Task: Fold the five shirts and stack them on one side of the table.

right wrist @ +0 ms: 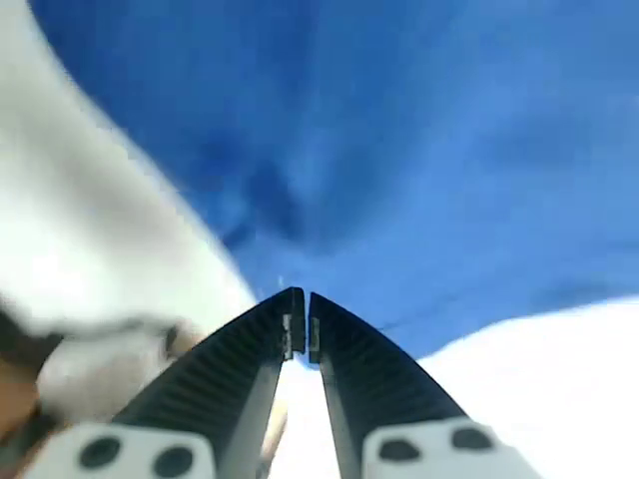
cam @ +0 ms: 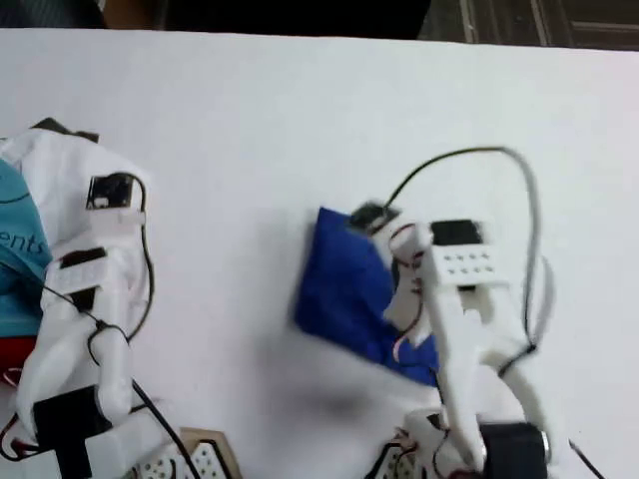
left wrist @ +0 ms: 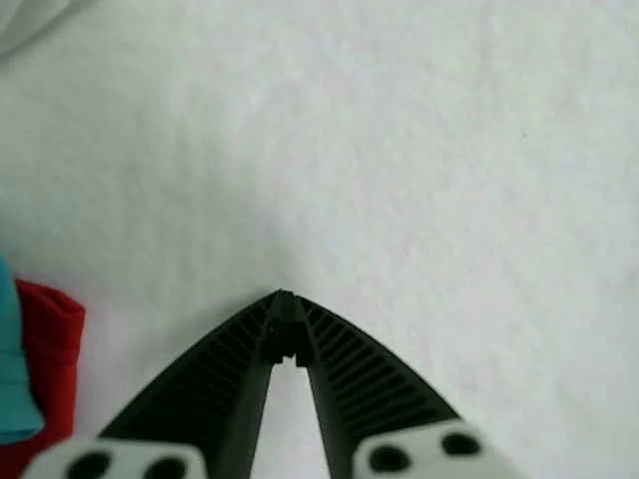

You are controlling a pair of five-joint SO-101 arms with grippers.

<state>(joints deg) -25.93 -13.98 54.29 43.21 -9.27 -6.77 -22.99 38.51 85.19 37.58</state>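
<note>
Right pincer [right wrist: 300, 334], tips together, over the blue shirt [right wrist: 419, 150].

You've got a blue shirt [cam: 339, 289] folded into a rough rectangle, flat, skewed, mid-surface [cam: 250, 120]. Left edge holds a heap: white shirt [cam: 45, 175], teal shirt [cam: 18, 249], and red shirt [cam: 12, 351] touching the teal.

The white table [cam: 250, 110] bears a blue shirt [cam: 339, 289] and, well apart, a shirt pile [cam: 18, 269].
</note>
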